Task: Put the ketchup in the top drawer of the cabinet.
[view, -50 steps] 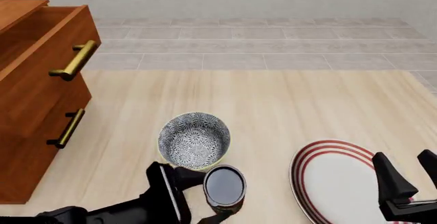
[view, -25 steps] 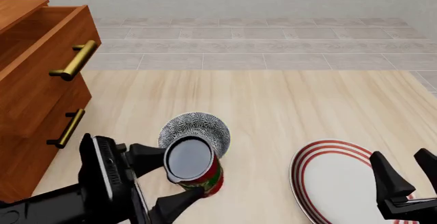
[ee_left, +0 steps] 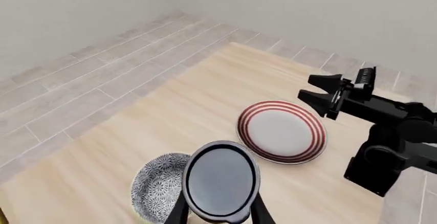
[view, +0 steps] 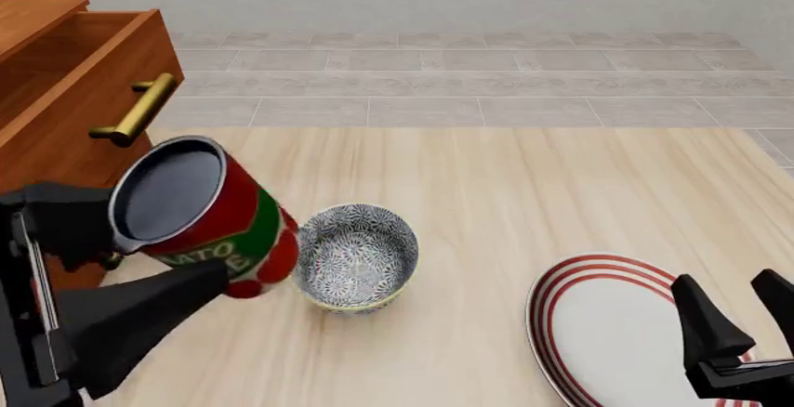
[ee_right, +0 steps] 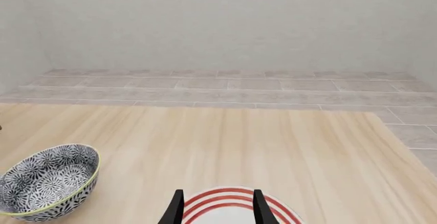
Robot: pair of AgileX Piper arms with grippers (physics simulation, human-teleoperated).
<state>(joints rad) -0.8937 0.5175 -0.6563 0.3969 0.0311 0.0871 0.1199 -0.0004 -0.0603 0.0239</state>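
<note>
My left gripper is shut on the ketchup, a red can with green marks and a dark top, held tilted in the air just in front of the cabinet. The top drawer is pulled open, and its brass handle is just above the can. In the left wrist view the can's dark top sits between my fingers. My right gripper is open and empty over the striped plate. It also shows in the right wrist view.
A blue-grey patterned bowl stands on the table just right of the can, and shows in the wrist views. The red-striped white plate lies at the front right. The right arm stands over it.
My left gripper has lifted the ketchup off the table and carried it up and to the left, toward the open drawer. The right arm has not moved.
</note>
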